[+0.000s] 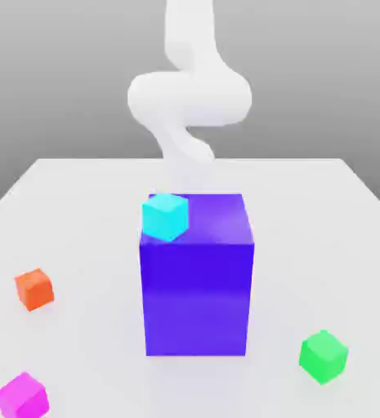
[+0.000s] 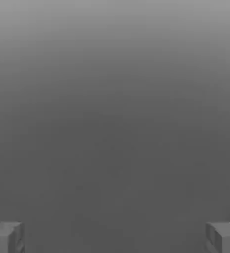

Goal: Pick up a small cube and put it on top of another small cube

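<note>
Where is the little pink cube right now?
The pink cube sits on the white table near the front corner at the exterior view's left, just below the orange cube.

Bench (image 1: 332, 204): matt, smooth, pale grey-white, no grain.
Large block (image 1: 197, 298): smooth blue-violet, faint sheen on top.
Cyan cube (image 1: 165, 217): smooth, evenly coloured, matt.
Pink cube (image 1: 22, 396), orange-red cube (image 1: 34, 289), green cube (image 1: 323, 356): plain, smooth, plastic-like.
Arm (image 1: 189, 98): white, smooth, softly glossy.
Gripper (image 2: 115, 237) fingers (image 2: 5, 238): matt grey, flat-faced.
</note>
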Controlling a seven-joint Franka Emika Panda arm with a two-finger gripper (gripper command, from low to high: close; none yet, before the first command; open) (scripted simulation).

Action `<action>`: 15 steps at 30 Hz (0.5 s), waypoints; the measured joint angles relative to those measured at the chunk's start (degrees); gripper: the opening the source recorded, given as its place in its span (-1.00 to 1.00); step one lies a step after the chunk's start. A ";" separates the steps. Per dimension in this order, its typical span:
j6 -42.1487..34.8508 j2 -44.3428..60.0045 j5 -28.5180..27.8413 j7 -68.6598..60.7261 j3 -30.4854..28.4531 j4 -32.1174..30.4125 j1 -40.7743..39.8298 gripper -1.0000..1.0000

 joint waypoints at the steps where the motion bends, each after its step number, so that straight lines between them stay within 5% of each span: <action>1: 0.64 2.25 0.22 0.17 -0.53 0.07 -0.28 0.00; 15: 8.91 31.48 4.35 1.54 -7.46 0.96 -4.23 0.00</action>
